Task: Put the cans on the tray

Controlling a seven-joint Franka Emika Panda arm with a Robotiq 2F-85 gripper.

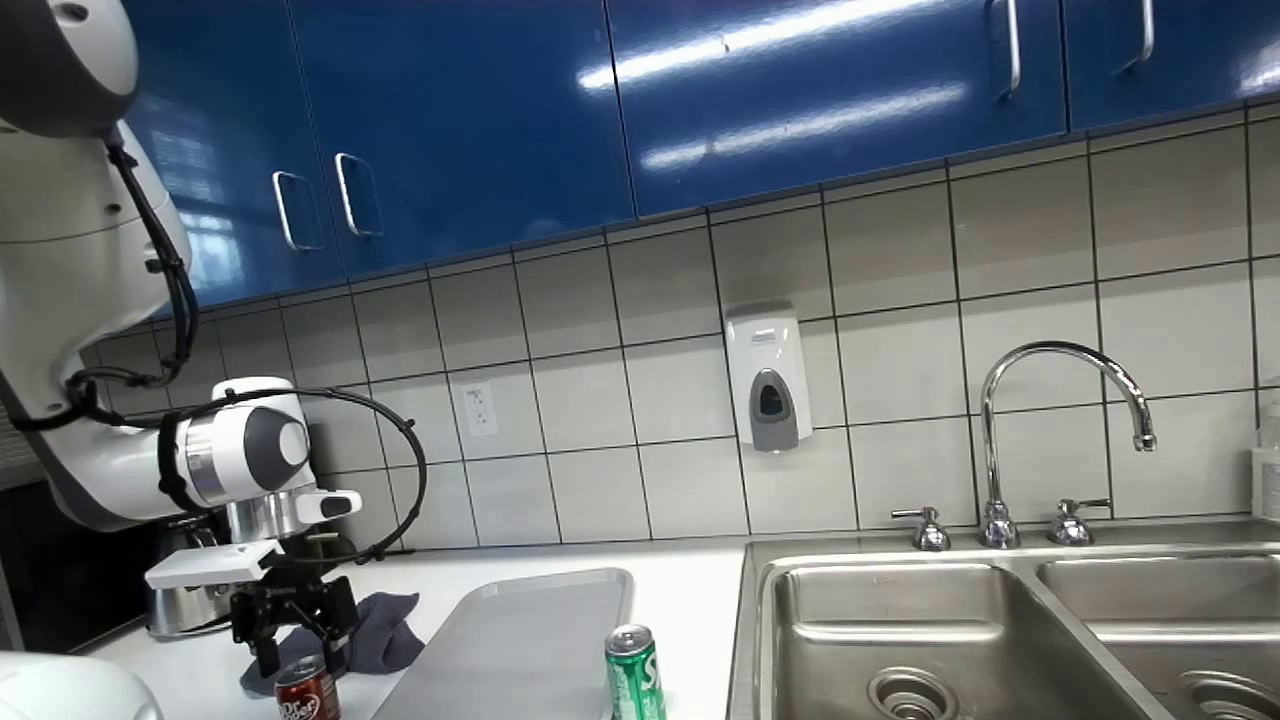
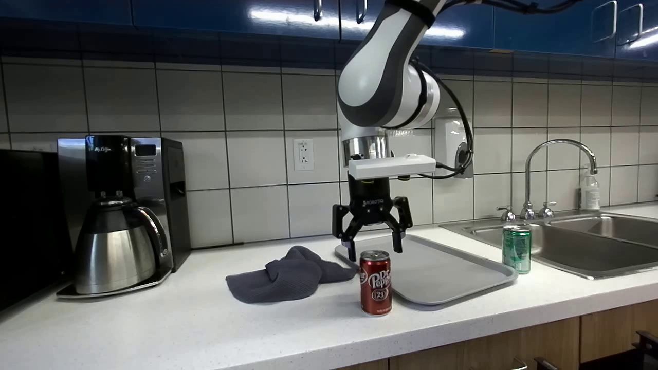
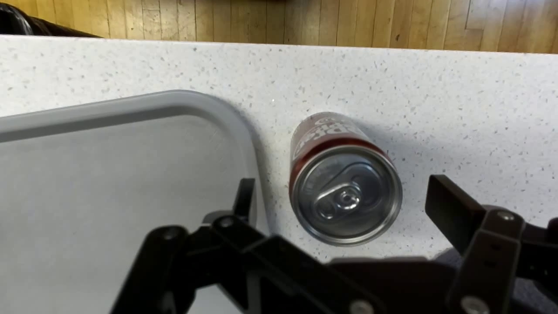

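A red Dr Pepper can (image 2: 376, 285) stands upright on the counter beside the grey tray (image 2: 452, 267). The red can also shows in an exterior view (image 1: 308, 695) and in the wrist view (image 3: 322, 135). A green can (image 2: 516, 252) stands upright on the counter at the tray's far side from the red can; it also shows in an exterior view (image 1: 635, 680) and is out of the wrist view. My gripper (image 2: 375, 250) is open and empty, pointing down just above the red can. In the wrist view, the can's lid lies between the spread fingers (image 3: 342, 194), with a gap on each side.
A dark grey cloth (image 2: 298, 277) lies crumpled by the tray and the red can. A coffee maker (image 2: 128, 216) stands against the wall. A double sink (image 2: 565, 241) with a faucet (image 2: 529, 174) is beyond the green can. The counter's front edge (image 3: 279, 44) is near the red can.
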